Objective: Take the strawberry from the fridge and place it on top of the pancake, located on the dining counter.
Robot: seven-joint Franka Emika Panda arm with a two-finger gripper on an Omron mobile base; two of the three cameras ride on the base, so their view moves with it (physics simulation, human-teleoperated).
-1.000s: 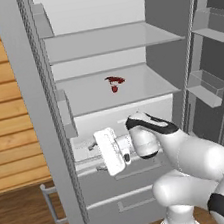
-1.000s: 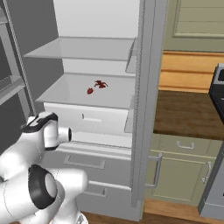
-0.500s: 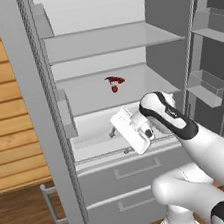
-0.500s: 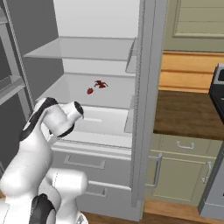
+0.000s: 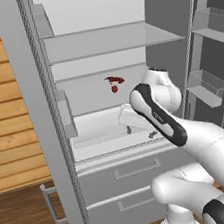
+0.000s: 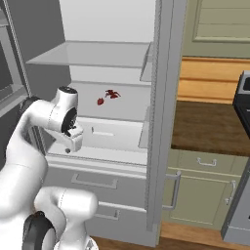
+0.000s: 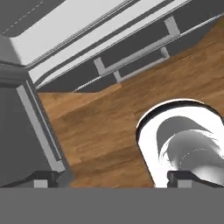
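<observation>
Since a second ago the arm has swung up out of its low tuck in front of the drawers and gotten its elbow and wrist closer to the open fridge [image 5: 39, 119], though the hand is aimed downward rather than at the shelf.

Left base view: the strawberry [image 5: 114, 88] is on the middle shelf, toward the back wall, with a darker red bit right beside it that I can't make out. It hasn't budged. The wrist sits in front of the shelf and a bit to the right, the white hand pointing down over the pale bin below. The gripper [image 5: 139, 129] is only partly hidden behind the forearm here.

Right base view: same story from the other side. The strawberry [image 6: 100, 101] sits well apart from the gripper [image 6: 71, 149], which hangs below and nearer the camera, in front of the bin. My guess is the arm is mid-reorientation, getting the elbow high so the hand can tip up and go in level under the upper shelf.

Hand view: looking down at the wood floor, the drawer fronts with their bar handle [image 7: 133, 59] and the robot's own base. Fingertips sit at opposite bottom corners, so the jaws are spread wide with nothing between them.
</observation>
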